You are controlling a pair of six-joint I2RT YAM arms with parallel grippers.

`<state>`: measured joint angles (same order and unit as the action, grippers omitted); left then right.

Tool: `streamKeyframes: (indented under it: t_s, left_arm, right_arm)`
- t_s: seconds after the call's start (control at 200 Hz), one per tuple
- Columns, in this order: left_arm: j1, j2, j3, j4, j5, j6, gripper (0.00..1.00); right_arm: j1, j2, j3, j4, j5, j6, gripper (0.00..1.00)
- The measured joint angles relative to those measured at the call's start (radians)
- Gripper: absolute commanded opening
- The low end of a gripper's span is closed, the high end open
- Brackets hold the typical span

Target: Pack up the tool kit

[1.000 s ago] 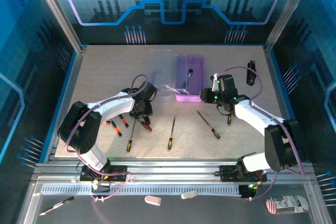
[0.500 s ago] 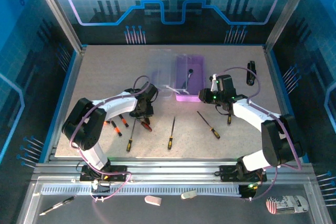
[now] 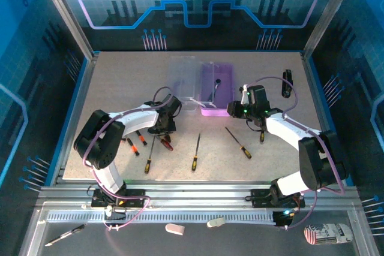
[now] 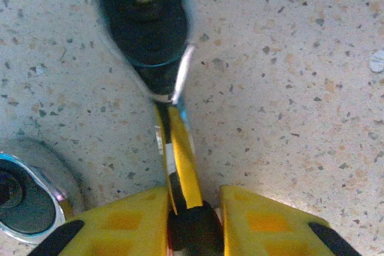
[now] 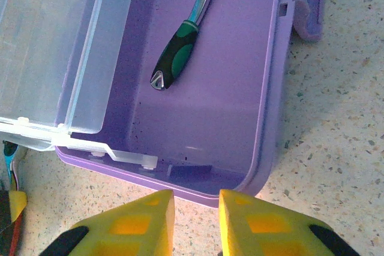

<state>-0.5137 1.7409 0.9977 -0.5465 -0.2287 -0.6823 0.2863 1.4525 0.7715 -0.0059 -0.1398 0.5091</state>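
The tool kit case (image 3: 223,75) lies open at the back middle, its purple base beside its clear lid (image 3: 183,79). A green-black ratchet (image 5: 177,52) rests on the purple floor (image 5: 228,106). My right gripper (image 5: 195,196) hovers just before the case's near wall, narrowly open, with bare table between its fingers; from above it (image 3: 238,111) is at the case's front right corner. My left gripper (image 4: 193,191) is low over the table, closing on a ratchet. From above, the left gripper (image 3: 163,125) is left of the case.
Several loose screwdrivers lie along the front: one (image 3: 149,155), another (image 3: 195,151), a third (image 3: 239,142). A black oblong object (image 3: 287,83) lies at the back right. A blurred black round shape (image 4: 144,16) and a silver ring (image 4: 27,193) are near the left gripper.
The left arm's elbow has shifted slightly to the right; its gripper has stayed over the same ratchet. The right arm has barely moved.
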Motion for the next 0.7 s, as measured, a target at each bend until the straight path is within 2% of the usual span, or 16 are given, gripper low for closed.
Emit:
streamKeyframes:
  t_s: [0.435, 0.7]
  left_arm:
    - [0.000, -0.034, -0.029, 0.035, -0.003, 0.002, 0.16]
    - [0.000, -0.141, -0.042, 0.059, -0.004, 0.002, 0.15]
  right_arm:
    - [0.000, 0.000, 0.000, 0.000, 0.000, 0.000, 0.27]
    - [-0.001, -0.003, 0.000, 0.000, 0.001, 0.000, 0.27]
